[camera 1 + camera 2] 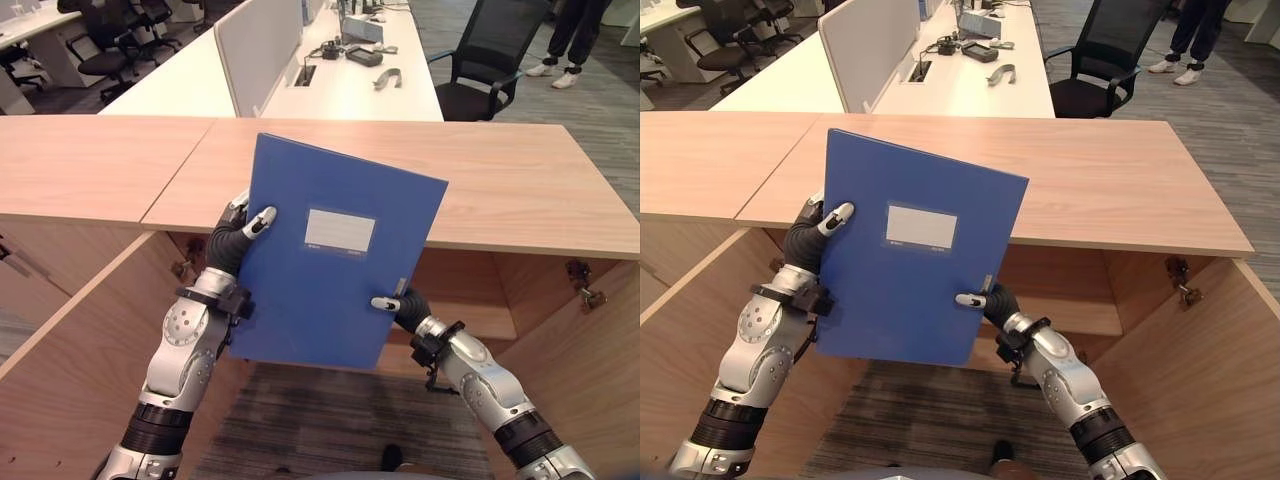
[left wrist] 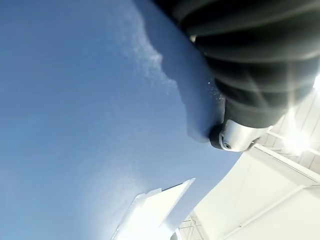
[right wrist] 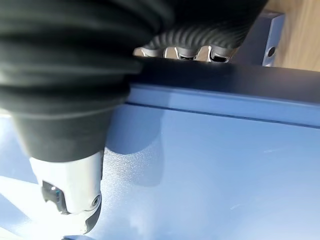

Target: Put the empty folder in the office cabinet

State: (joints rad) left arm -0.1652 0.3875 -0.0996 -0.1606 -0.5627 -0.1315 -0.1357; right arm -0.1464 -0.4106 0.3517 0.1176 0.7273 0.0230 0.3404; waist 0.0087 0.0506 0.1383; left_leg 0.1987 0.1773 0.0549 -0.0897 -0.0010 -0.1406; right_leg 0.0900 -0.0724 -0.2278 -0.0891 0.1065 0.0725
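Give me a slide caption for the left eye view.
The left hand grips a blue folder held tilted over the open wooden cabinet, the right hand open around the folder's edge.

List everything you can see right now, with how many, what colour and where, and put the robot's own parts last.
folder: one, blue with a pale label, held up tilted in front of the cabinet.
cabinet: one, light wood, doors swung open, directly ahead.
desk: one, white with a grey divider, behind the cabinet, small dark items on it.
office chairs: several, black, beside the desk and at far left.
person: one, dark trousers, white shoes, far right.
left hand: thumb on the folder's left edge.
right hand: thumb on its lower right edge.
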